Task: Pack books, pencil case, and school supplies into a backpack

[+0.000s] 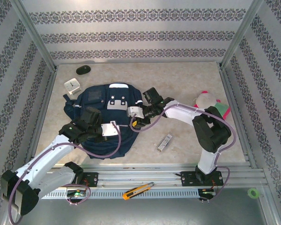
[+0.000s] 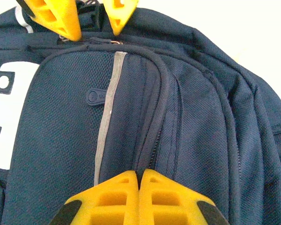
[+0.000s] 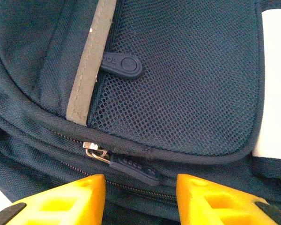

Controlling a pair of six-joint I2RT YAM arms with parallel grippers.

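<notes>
Since the backpack point(image 1: 91, 99) lies on the counter point(image 1: 192, 79) with its zip shut as far as can be seen, the step in hand looks like opening that zip. It needs one gripper anchoring the cloth while the other draws the puller.

The left gripper point(image 2: 140, 177) is closed, its yellow fingers point(image 2: 112, 197) pressed together where a fold of the front pocket runs in. Whether cloth is truly caught between them I cannot tell. The right gripper point(image 3: 140, 183) stands open and touches nothing. The dark zipper pull point(image 3: 131, 169) lies just off its fingertips at 12 o'clock, trailing toward 4 o'clock from the metal slider point(image 3: 93, 151).

To do this well, I judge the right gripper should ease forward until the pull sits fully between its fingers. It should close on the tab rather than the slider, then draw along the zip's curve, while the left holds firm so the bag does not slide. A shallow pinch may slip off the small tab.

From above, the left arm reaches the bag from 7 o'clock and the right from 3 o'clock. The slim silver bar point(image 1: 165, 142) lies on the counter at 4 o'clock of the bag, and the yellow-and-orange item point(image 1: 138, 191) sits at 6 o'clock on the front rail point(image 1: 234, 174).
</notes>
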